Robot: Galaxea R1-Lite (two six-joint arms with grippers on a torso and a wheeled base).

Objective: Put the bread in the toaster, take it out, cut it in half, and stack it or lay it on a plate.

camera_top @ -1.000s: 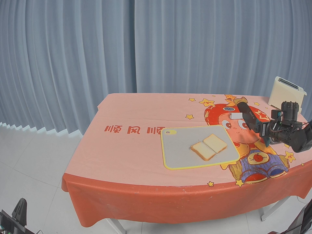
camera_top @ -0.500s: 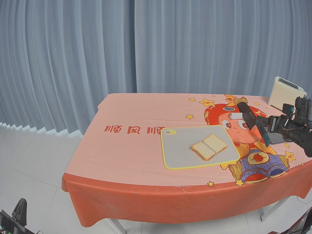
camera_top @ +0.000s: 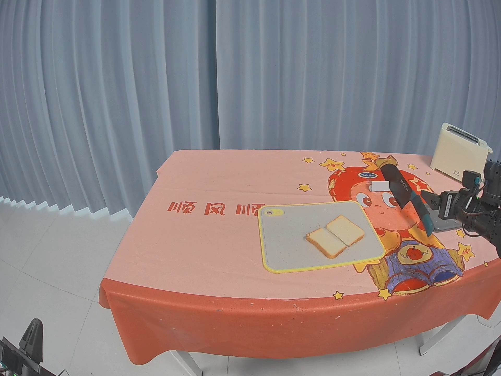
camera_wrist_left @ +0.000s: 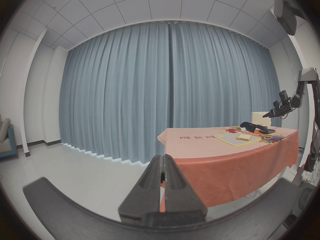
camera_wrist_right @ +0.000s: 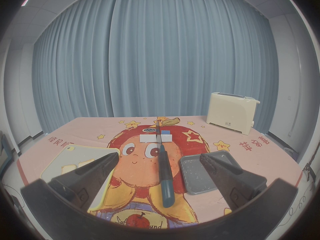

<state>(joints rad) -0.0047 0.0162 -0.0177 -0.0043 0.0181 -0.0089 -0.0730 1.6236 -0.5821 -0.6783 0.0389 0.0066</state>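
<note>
Right claw [camera_wrist_right: 158, 156]: jaws spread wide, holding nothing, poised above the right-hand end of the tabletop [camera_top: 219, 184]. Directly ahead of it and below lies the knife [camera_wrist_right: 164, 174], handle toward the claw, blade pointing away and propped on a small white block [camera_wrist_right: 146, 138]. Just beside the knife, on the claw's right, sits a shallow grey tray [camera_wrist_right: 200, 175]. Its floor shows a few pale specks and no bread. Farther off on that side stands the toaster [camera_wrist_right: 231, 112]; nothing rises out of its slot. To the claw's left, well apart, is the board [camera_top: 282, 236], which carries the bread [camera_top: 334, 236] as two pieces lying flat, edge to edge and touching.

Left claw [camera_wrist_left: 163, 160]: jaws pressed together on nothing, held low beside the tabletop and far from everything on it.

Progress, as judged from this layout: the bread is already halved and the knife is set down, so the toasting and cutting appear done. What is left is the last step, carrying both pieces from the board to the serving dish, presumably the grey tray, and laying or stacking them there. Neither piece has been picked up.
</note>
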